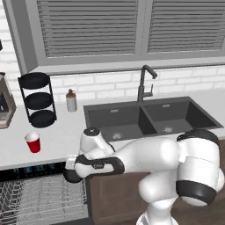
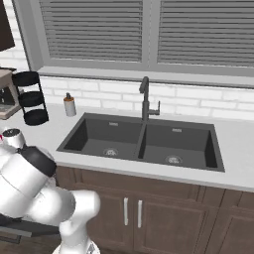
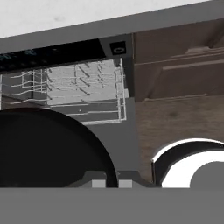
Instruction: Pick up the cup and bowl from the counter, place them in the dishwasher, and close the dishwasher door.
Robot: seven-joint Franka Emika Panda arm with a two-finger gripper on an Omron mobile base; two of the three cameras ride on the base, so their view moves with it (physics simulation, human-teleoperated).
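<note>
Item, the step in hand: we judged it to be setting the bowl (image 3: 48,148) into the dishwasher (image 1: 41,193). The end effector (image 3: 112,183) was closed on the bowl's rim, the fingertips pinched at the 6 o'clock edge of the hand view. To do it well, we would carry the bowl level out over the wire racks (image 3: 83,83), clear of the control strip, lower until it rests among the tines, and only then release (a tilted release could let it slide between the wires).

Item, the bowl: round, shallow, plain black, matt, with no marking we could make out. In the hand view it lay at 8 o'clock, in front of the open dishwasher. In the left base view it showed as a dark shape (image 1: 71,176) at the arm's tip, at 8 o'clock, just below the worktop (image 1: 57,136) edge and beside the racks.

Item, the cup (image 1: 33,142): red, tapered, white inside, upright on the worktop at 9 o'clock in the left base view, near the three-tier stand (image 1: 37,99), not yet collected.

Item, the dishwasher door: down, to be shut last.
</note>
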